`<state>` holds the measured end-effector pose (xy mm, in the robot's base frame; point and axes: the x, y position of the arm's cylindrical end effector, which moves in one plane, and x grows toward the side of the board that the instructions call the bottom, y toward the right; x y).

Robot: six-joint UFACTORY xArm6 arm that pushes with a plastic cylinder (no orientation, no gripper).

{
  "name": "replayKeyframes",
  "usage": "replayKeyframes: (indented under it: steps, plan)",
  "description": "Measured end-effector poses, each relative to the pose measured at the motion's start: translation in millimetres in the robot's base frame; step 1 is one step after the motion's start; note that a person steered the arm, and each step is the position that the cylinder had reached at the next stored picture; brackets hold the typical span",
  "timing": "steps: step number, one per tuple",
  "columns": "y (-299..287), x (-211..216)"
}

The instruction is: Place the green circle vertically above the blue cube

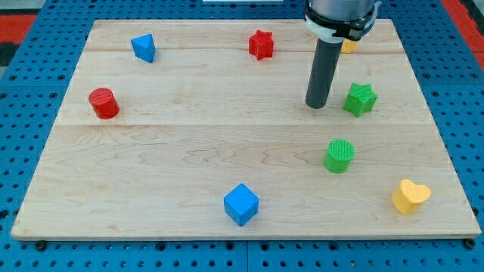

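Note:
The green circle (pixel 339 156) is a short green cylinder at the view's right, below the middle. The blue cube (pixel 241 204) sits near the view's bottom edge of the board, left of and lower than the green circle. My tip (pixel 316 105) rests on the board above and slightly left of the green circle, with a clear gap between them. It is just left of the green star (pixel 360 99).
A red star (pixel 261 44) and a blue triangular block (pixel 143 47) lie near the view's top. A red cylinder (pixel 103 103) is at the left. A yellow heart (pixel 410 196) is at the bottom right. A yellow block (pixel 349 46) is partly hidden behind the arm. The wooden board (pixel 189 143) sits on a blue pegboard.

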<state>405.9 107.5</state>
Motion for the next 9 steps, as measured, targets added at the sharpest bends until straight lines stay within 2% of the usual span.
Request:
replayKeyframes:
  steps: [1,2,3,6,8,9]
  plan:
    - [-59,2]
    - [-70,2]
    - [-69,17]
    - [-57,20]
    - [56,20]
    - [96,41]
